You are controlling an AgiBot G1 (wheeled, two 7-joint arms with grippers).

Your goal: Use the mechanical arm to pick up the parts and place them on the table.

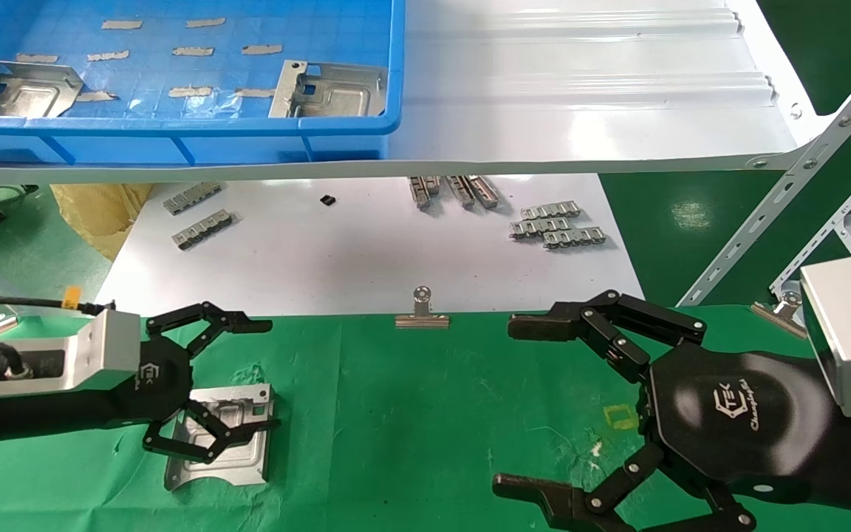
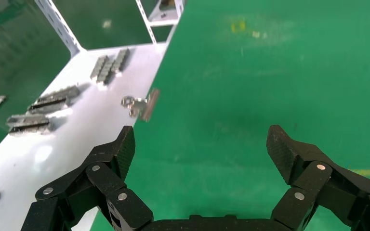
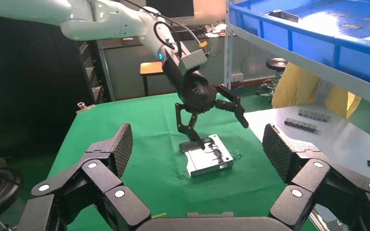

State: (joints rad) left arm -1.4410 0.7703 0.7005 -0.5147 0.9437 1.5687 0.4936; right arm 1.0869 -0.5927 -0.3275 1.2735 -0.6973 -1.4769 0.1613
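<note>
One ribbed silvery plate [image 1: 220,436], wrinkled cloth [image 1: 411,414]

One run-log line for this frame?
left gripper open over part on table | right gripper open, idle | two parts in bin

We see a green table cloth [image 1: 411,414] with a small yellow square outline at lower right. A silvery ribbed plate [image 1: 222,436] lies at lower left, and two more plates [image 1: 329,89] sit in the blue bin [image 1: 174,133] at upper left. Both claws [image 1: 204,384] are glossy black with white logos and silver wrists. The white sheet [image 1: 337,251] carries grey link strips [image 1: 555,225].
</note>
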